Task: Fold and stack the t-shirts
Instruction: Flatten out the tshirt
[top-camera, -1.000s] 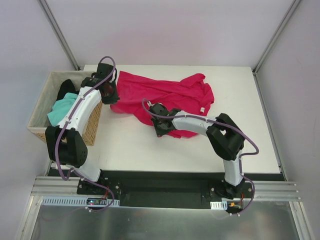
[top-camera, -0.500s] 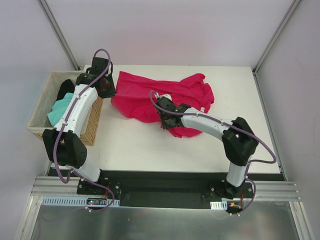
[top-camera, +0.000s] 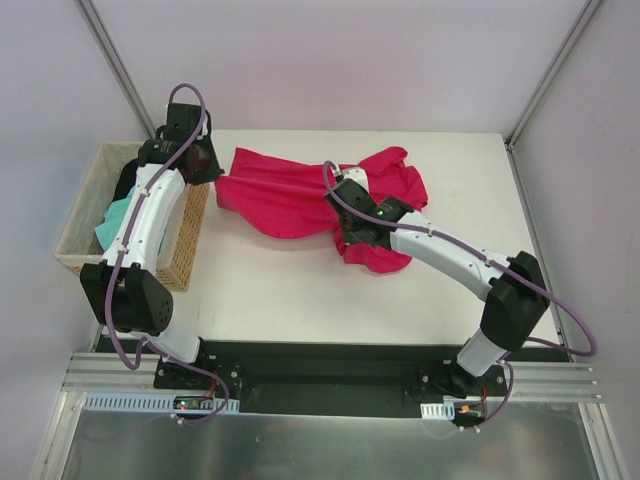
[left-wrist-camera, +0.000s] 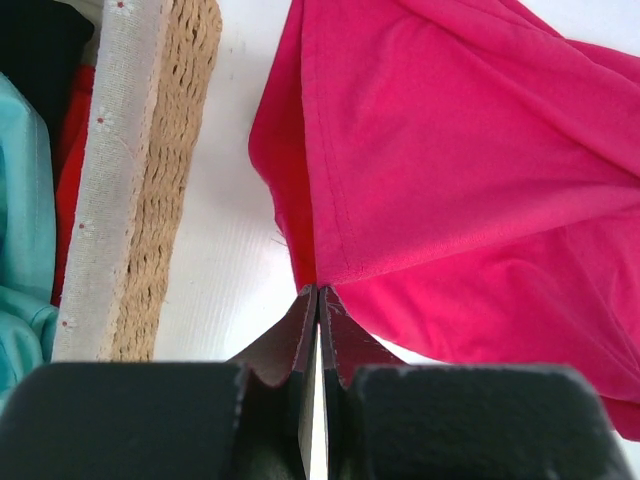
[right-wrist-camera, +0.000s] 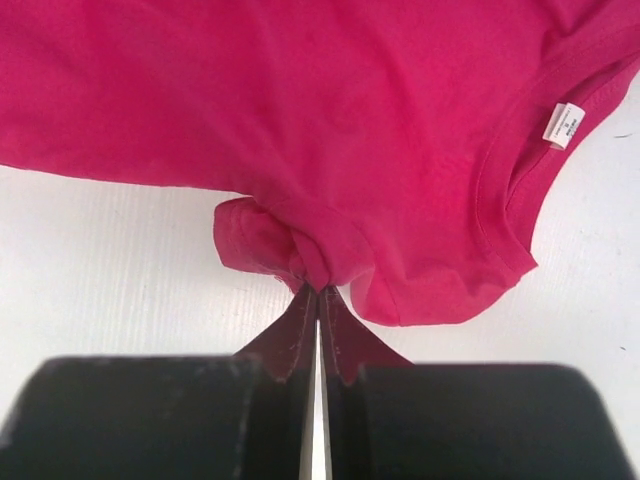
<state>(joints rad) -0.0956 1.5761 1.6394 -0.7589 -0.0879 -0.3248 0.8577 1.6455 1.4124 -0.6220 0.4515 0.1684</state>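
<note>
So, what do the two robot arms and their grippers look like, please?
The left arm and right arm have white links, bulky black joints and a thin purple cable looping alongside. The left gripper and right gripper each have a black body and two dark, tapered fingers.

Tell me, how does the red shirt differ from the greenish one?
The crimson t-shirt lies loosely spread on the white table; the mint-green t-shirt sits bunched in the wicker basket. The left hand and right hand each pinch the crimson t-shirt; nothing touches the mint-green t-shirt. Both are soft cloth, neither folded.
</note>
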